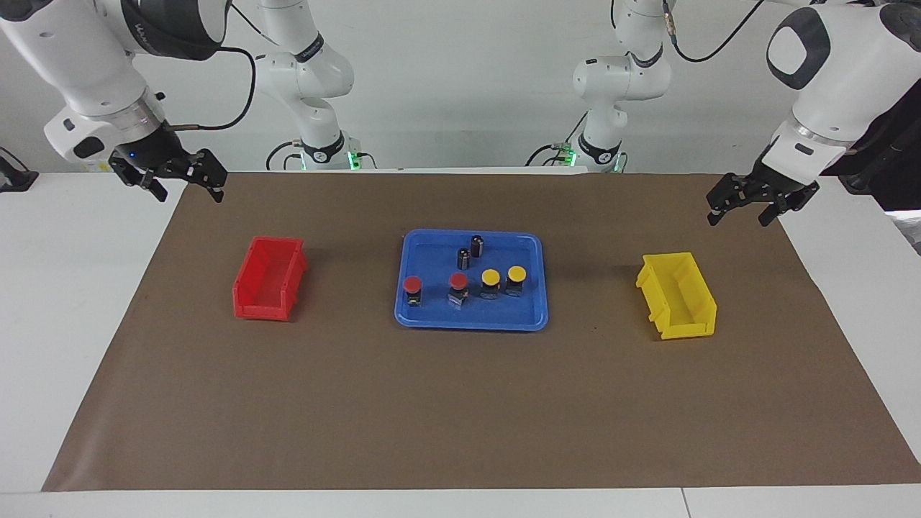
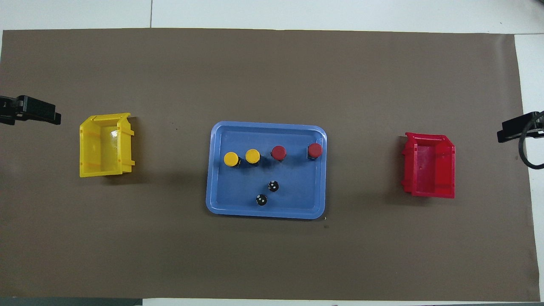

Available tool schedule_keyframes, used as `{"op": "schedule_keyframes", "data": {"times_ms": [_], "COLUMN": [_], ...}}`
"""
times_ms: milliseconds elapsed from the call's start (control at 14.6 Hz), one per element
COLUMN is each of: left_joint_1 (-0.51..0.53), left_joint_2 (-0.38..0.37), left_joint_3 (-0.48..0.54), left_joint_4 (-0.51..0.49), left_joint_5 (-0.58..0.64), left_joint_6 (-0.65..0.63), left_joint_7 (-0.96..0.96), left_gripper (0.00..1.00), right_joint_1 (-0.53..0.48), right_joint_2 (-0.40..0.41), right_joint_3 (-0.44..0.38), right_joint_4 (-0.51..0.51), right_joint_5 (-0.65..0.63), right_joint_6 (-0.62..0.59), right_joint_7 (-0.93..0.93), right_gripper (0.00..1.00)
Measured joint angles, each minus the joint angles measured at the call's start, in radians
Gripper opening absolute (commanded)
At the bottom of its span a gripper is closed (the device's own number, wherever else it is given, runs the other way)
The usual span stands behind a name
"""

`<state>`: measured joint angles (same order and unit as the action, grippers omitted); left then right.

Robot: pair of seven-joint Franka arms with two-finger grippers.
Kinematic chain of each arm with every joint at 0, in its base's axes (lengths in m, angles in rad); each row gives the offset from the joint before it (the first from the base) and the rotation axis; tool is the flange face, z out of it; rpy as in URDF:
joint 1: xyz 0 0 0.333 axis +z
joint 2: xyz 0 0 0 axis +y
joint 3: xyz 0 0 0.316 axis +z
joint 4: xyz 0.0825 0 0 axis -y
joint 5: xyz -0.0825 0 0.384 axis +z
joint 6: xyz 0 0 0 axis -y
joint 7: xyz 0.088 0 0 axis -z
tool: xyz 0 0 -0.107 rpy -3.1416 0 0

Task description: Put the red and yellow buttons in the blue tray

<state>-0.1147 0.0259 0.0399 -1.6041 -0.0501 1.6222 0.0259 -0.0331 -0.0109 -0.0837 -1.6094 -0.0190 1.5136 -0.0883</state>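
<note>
The blue tray [image 1: 471, 321] lies at the middle of the brown mat; it also shows in the overhead view [image 2: 263, 212]. In it stand two red buttons [image 1: 412, 285] [image 1: 458, 281] and two yellow buttons [image 1: 491, 277] [image 1: 516, 273] in a row, red toward the right arm's end; the overhead view shows the red ones [image 2: 315, 149] [image 2: 279, 152] and the yellow ones [image 2: 252, 156] [image 2: 231, 159]. My right gripper [image 1: 185, 188] is open and empty, raised over the mat's edge at its own end. My left gripper [image 1: 740, 212] is open and empty, raised at its end.
Two dark capless cylinders [image 1: 463, 257] [image 1: 477, 244] stand in the tray, nearer to the robots than the buttons. A red bin [image 1: 268, 280] sits toward the right arm's end and a yellow bin [image 1: 678, 296] toward the left arm's end; both look empty.
</note>
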Motion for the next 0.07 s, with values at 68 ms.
{"op": "schedule_keyframes", "data": {"times_ms": [68], "left_joint_1": [-0.021], "left_joint_2": [0.0], "left_joint_3": [-0.005], "left_joint_4": [0.005], "left_joint_5": [0.0], "left_joint_6": [-0.009], "left_joint_7": [-0.019], "left_gripper": [1.0], "right_joint_1": [0.0], "right_joint_2": [0.0], "right_joint_3": [0.0], "right_joint_4": [0.0], "right_joint_5": [0.0], "right_joint_6": [0.0], "right_joint_7": [0.0], "right_gripper": [1.0]}}
